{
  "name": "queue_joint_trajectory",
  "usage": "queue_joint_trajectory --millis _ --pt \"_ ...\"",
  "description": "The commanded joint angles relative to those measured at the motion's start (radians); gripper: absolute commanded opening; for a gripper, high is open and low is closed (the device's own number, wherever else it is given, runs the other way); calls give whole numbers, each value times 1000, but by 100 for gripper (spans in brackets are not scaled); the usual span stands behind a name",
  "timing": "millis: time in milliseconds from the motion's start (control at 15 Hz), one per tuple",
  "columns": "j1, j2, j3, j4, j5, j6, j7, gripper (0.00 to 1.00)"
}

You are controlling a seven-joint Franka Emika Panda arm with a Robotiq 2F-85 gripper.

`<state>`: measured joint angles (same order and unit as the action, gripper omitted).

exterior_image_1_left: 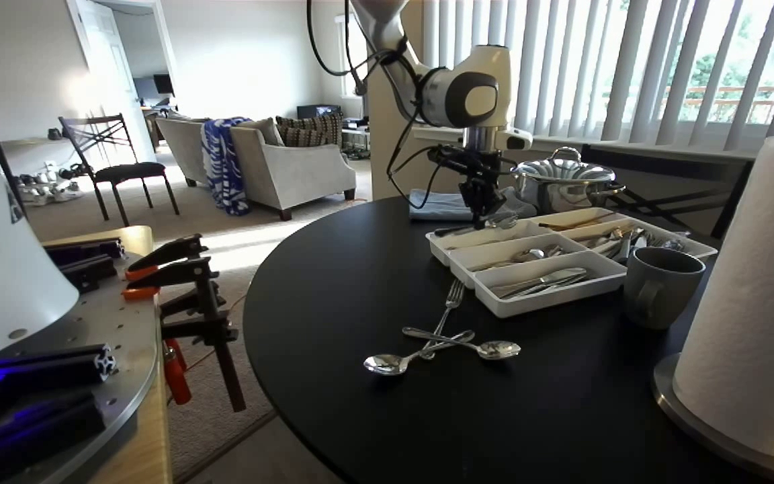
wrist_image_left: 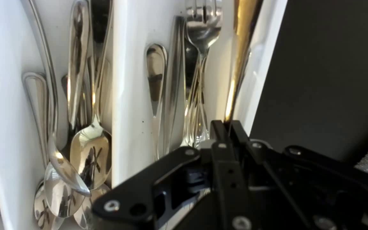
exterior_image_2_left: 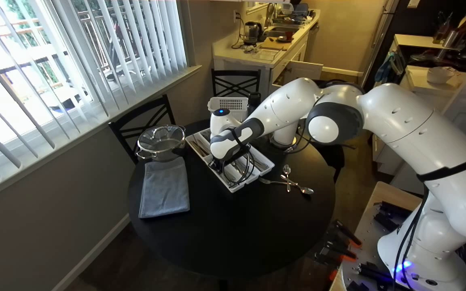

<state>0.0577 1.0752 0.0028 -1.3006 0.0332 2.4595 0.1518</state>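
Glinting golden, dark-edged: slender utensil (wrist_image_left: 239, 60) in gripper (wrist_image_left: 227, 124).

The white arm (exterior_image_2_left: 277, 109) stretches out from its base (exterior_image_2_left: 423, 258), elbow (exterior_image_2_left: 324, 126) bent and forearm (exterior_image_2_left: 285, 106) sloping down to the wrist (exterior_image_1_left: 488, 87); the black pincer (wrist_image_left: 228, 125) points downward, its fingers (wrist_image_left: 218, 133) nearly together.

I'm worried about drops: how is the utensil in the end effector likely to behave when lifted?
The utensil looks like shiny metal, so it should be stiff. Its smooth surface may be slippery. The end effector pinches it at a narrow part, so it could swivel.
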Motion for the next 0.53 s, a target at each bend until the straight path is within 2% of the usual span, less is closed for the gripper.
queue_joint_trajectory --millis 0,267,467 --pt "17 33 -25 56 -3 -36 31 32" --pt "50 3 -67 8 -24 7 73 56" --pt "74 -62 -79 -77 -36 44 64 75"
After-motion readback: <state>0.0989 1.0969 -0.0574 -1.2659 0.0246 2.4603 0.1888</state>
